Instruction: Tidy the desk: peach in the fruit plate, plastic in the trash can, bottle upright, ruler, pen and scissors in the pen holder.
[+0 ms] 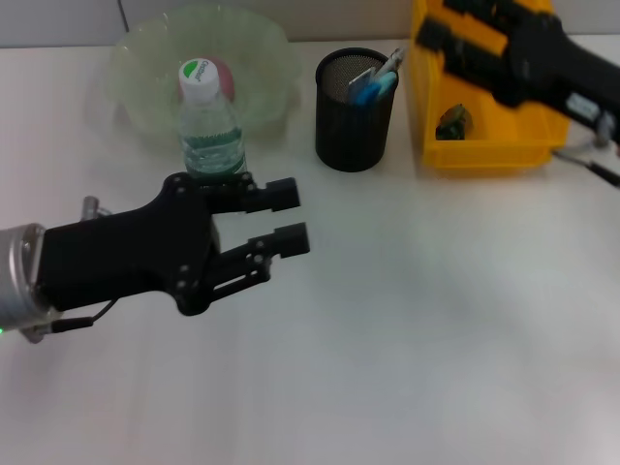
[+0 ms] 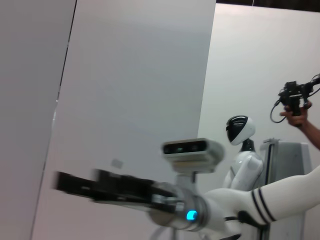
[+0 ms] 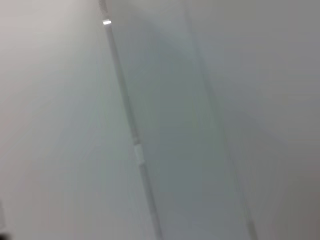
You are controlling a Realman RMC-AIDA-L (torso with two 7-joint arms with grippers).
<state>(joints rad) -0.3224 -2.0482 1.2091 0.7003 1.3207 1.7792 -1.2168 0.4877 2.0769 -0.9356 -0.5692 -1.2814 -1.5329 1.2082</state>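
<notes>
A clear bottle (image 1: 208,126) with a white cap stands upright in front of the pale green fruit plate (image 1: 262,44). The peach (image 1: 224,70) lies in that plate, partly hidden behind the cap. My left gripper (image 1: 293,217) hovers open just right of the bottle, holding nothing. Blue and pale items (image 1: 374,83) stick out of the black mesh pen holder (image 1: 354,121); I cannot tell ruler, pen and scissors apart. A dark crumpled piece of plastic (image 1: 453,123) lies in the yellow trash can (image 1: 484,150). My right gripper (image 1: 444,21) is above the can's far-left corner, open and empty.
A grey cable (image 1: 586,160) hangs from my right arm, right of the trash can. White tabletop (image 1: 407,329) stretches in front of the holder and the can. Both wrist views show only walls and the room, none of the desk.
</notes>
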